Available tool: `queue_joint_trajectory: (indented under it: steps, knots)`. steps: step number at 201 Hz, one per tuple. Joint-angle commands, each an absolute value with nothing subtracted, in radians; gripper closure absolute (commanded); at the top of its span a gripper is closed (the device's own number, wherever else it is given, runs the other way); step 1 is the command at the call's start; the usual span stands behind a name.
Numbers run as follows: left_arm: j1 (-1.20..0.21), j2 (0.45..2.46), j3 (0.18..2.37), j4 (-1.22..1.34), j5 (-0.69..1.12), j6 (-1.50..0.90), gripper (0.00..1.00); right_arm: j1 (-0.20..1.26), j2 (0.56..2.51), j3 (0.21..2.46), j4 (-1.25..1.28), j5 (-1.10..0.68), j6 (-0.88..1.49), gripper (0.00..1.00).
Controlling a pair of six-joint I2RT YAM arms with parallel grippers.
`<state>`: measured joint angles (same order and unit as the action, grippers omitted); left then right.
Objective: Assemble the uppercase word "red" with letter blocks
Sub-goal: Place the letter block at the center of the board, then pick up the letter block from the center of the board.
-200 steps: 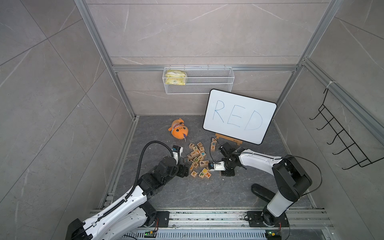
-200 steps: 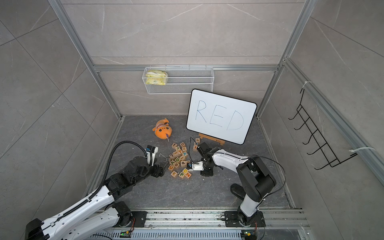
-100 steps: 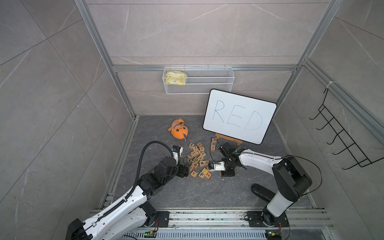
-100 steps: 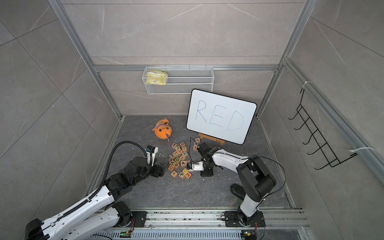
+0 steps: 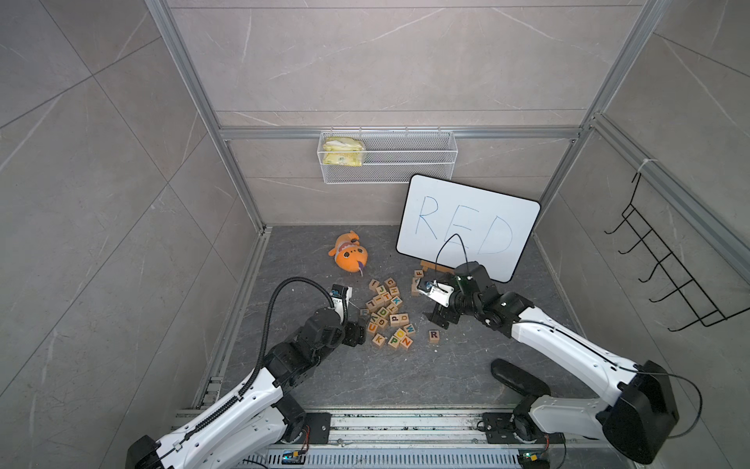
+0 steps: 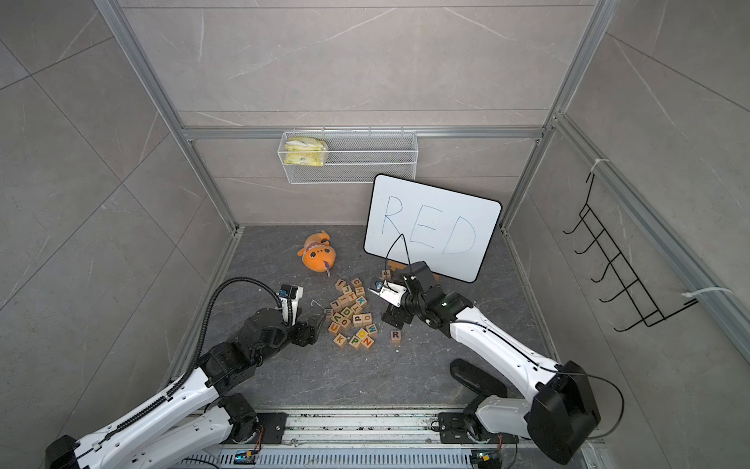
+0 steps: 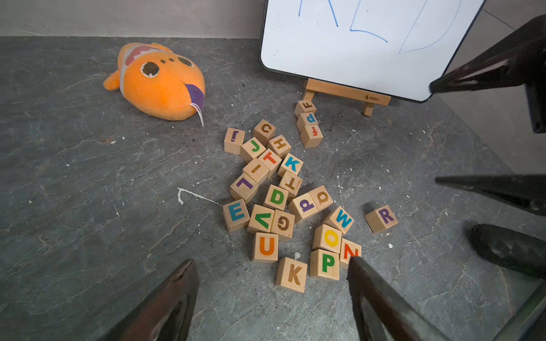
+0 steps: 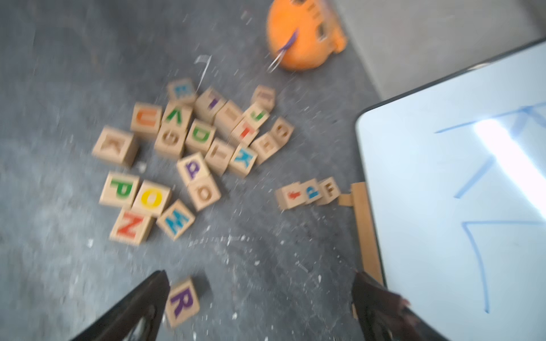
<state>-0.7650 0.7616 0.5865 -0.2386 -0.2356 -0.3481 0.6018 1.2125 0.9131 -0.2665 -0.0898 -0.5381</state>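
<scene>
The block with a purple R [image 5: 434, 335] [image 6: 395, 335] [image 7: 381, 218] lies alone on the grey floor, right of the pile. My right gripper [image 8: 260, 277] [image 5: 440, 320] is open and hangs just behind the R [image 8: 181, 301], which lies free beside one finger [image 8: 153, 290]. The green D block [image 7: 276, 197] [image 8: 201, 135] sits inside the pile. A block showing a blue E [image 7: 236, 212] [image 8: 180, 90] lies at the pile's left edge. My left gripper [image 7: 270, 264] [image 5: 357, 329] is open at the pile's left front, holding nothing.
Several other letter blocks [image 7: 291, 274] make up the pile. Three more [image 7: 308, 122] lie in a row by the wooden easel [image 7: 345, 94] holding the white board [image 5: 466, 231]. An orange plush fish [image 5: 349, 256] lies behind the pile. A wire basket [image 5: 387, 162] hangs on the back wall.
My right gripper has opened and let go of the R block, which now rests on the floor; the gripper has drawn up and back from it. The left arm has not moved.
</scene>
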Motion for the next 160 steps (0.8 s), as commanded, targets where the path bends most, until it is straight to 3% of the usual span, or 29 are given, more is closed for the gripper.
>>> queue_joint_trajectory:
  steps: [1,25,45,121,145,160]
  knots:
    - [-0.762,0.743,0.575,-0.213,-0.277,-0.348,0.18,0.603,1.111,0.798,-0.015,-0.001,-0.236,0.0]
    - [-0.761,0.749,0.578,-0.216,-0.271,-0.345,0.18,0.601,1.027,0.715,0.059,0.007,-0.103,0.0]
    - [-0.762,0.764,0.581,-0.214,-0.262,-0.336,0.18,0.601,0.99,0.668,0.078,0.114,0.071,0.0]
    - [-0.762,0.824,0.623,-0.251,-0.23,-0.321,0.18,0.599,1.107,0.863,-0.374,0.198,0.293,0.0]
    - [-0.762,0.833,0.627,-0.261,-0.244,-0.325,0.2,0.598,1.117,0.897,-0.428,0.183,0.328,0.07]
    - [-0.762,0.832,0.634,-0.269,-0.249,-0.326,0.2,0.598,1.136,0.943,-0.49,0.19,0.363,0.18]
